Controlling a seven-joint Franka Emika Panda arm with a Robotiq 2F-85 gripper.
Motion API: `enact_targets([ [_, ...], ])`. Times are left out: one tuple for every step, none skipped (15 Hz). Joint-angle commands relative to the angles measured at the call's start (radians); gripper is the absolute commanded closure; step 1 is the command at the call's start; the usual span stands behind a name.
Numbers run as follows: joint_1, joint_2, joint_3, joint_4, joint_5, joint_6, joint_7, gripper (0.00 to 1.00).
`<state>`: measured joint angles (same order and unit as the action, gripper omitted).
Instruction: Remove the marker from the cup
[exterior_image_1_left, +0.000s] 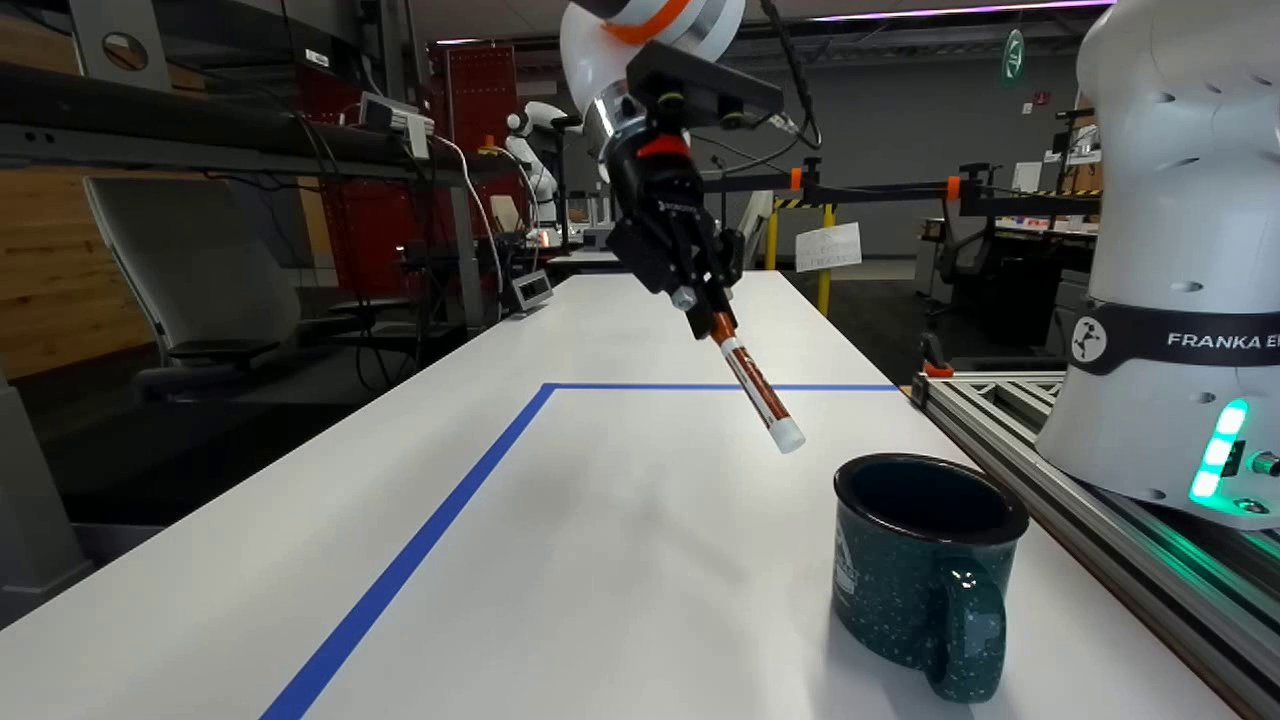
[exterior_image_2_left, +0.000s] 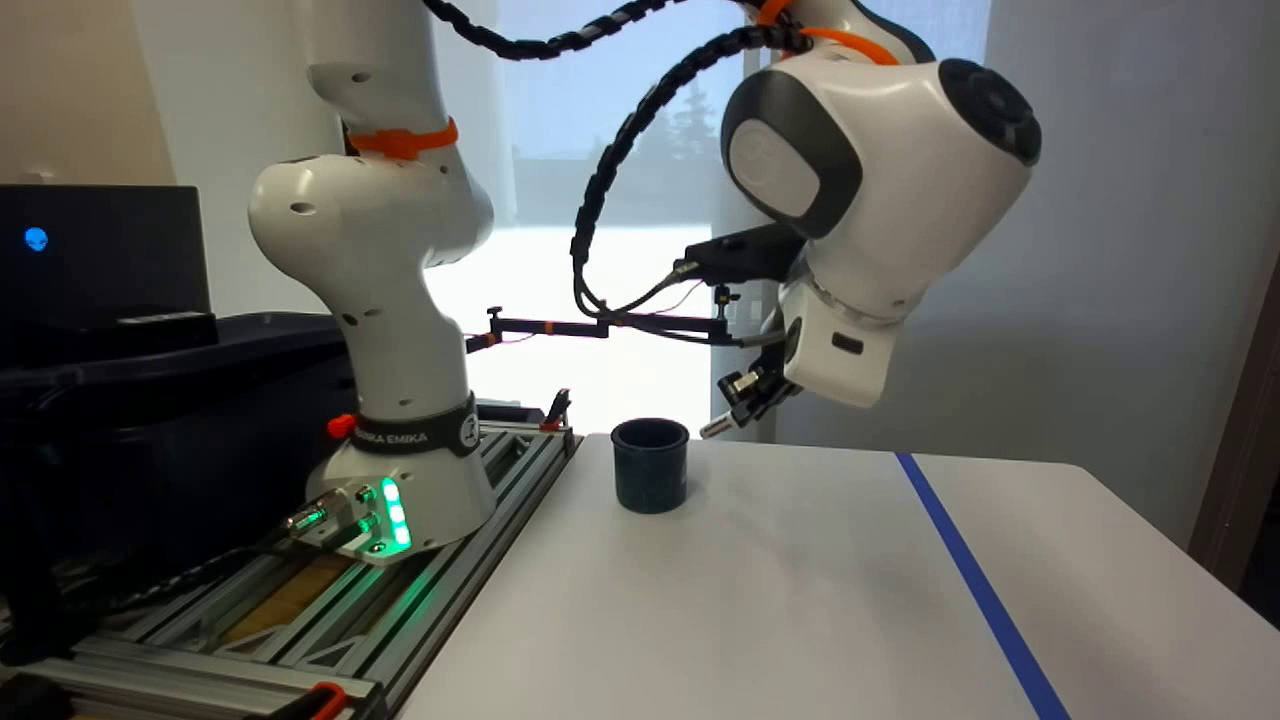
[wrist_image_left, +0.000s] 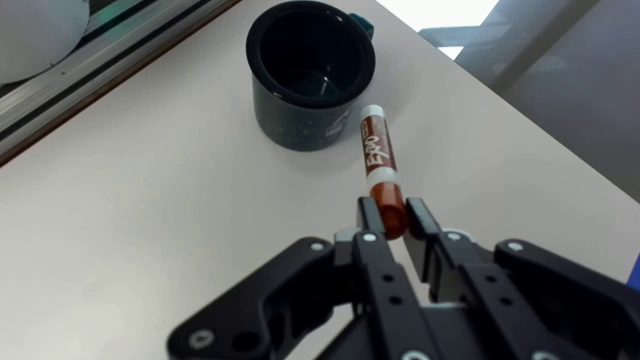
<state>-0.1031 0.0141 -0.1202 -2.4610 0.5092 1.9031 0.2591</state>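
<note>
The cup (exterior_image_1_left: 890, 590) is a dark teal speckled mug standing upright on the white table. It also shows in an exterior view (exterior_image_2_left: 650, 480) and in the wrist view (wrist_image_left: 292, 122), where its dark inside holds nothing visible. The marker (exterior_image_1_left: 757, 385) has a red-brown and white body with an orange-brown cap and a white end. My gripper (wrist_image_left: 391, 205) is shut on the capped end of the marker (wrist_image_left: 378, 145). The gripper (exterior_image_1_left: 710, 318) holds it tilted in the air, outside and beside the cup, white end pointing down. In an exterior view, only the marker's white end (exterior_image_2_left: 717, 427) shows clearly.
The white table (exterior_image_1_left: 620, 560) carries blue tape lines (exterior_image_1_left: 430, 530). A metal rail (exterior_image_1_left: 1080, 520) with the robot's base (exterior_image_1_left: 1180, 400) runs along the table's edge near the cup. The cup's handle (exterior_image_1_left: 970, 630) sticks out on the side away from the gripper.
</note>
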Motion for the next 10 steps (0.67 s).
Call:
enact_targets([
  [-0.021,0.137,-0.013,0.069,0.046,-0.014,0.016,0.95],
  [-0.025,0.166,-0.015,0.082,0.050,-0.007,0.019,0.95],
  [-0.028,0.198,-0.017,0.094,0.052,0.007,0.021,0.95],
  [-0.031,0.229,-0.019,0.111,0.052,0.015,0.028,0.95],
  [-0.032,0.256,-0.020,0.125,0.047,0.025,0.036,0.95],
  [-0.033,0.286,-0.021,0.139,0.045,0.037,0.045,0.95],
  [-0.033,0.311,-0.022,0.150,0.045,0.053,0.054,0.95],
  [-0.034,0.339,-0.024,0.161,0.042,0.065,0.065,0.95],
  [-0.034,0.362,-0.024,0.172,0.040,0.081,0.073,0.95],
  [-0.033,0.387,-0.025,0.182,0.039,0.098,0.082,0.95],
])
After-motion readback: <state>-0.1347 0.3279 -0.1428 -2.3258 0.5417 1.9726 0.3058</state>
